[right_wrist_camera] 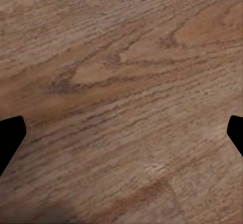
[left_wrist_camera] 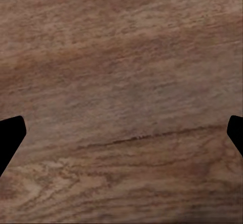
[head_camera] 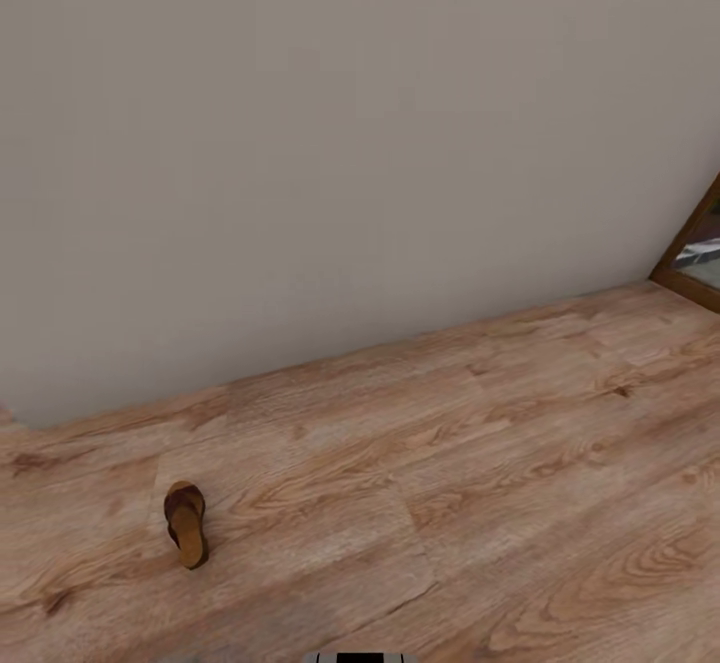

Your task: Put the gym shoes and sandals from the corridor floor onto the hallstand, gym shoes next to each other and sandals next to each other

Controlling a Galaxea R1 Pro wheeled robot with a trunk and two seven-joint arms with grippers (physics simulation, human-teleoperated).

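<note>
Brown plank floor [head_camera: 480, 503] runs ahead of us to a bare beige wall [head_camera: 330, 143], and one sandal [head_camera: 186, 523] lies alone on the boards to our lower left, well out from the wall, sole down. At the far right edge a wooden frame [head_camera: 690, 263] leans into sight; we cannot tell what it belongs to. Both wrist cameras look straight down at wood grain. Our left hand [left_wrist_camera: 121, 133] has its fingertips spread wide with nothing between them, and our right hand [right_wrist_camera: 121, 133] is likewise apart and empty.

We judge ourselves at the approach stage: nothing is held. The next move calls for driving closer to the sandal, turning left, and lowering the trunk so a hand can reach it. No brand, label or writing can be read anywhere.
</note>
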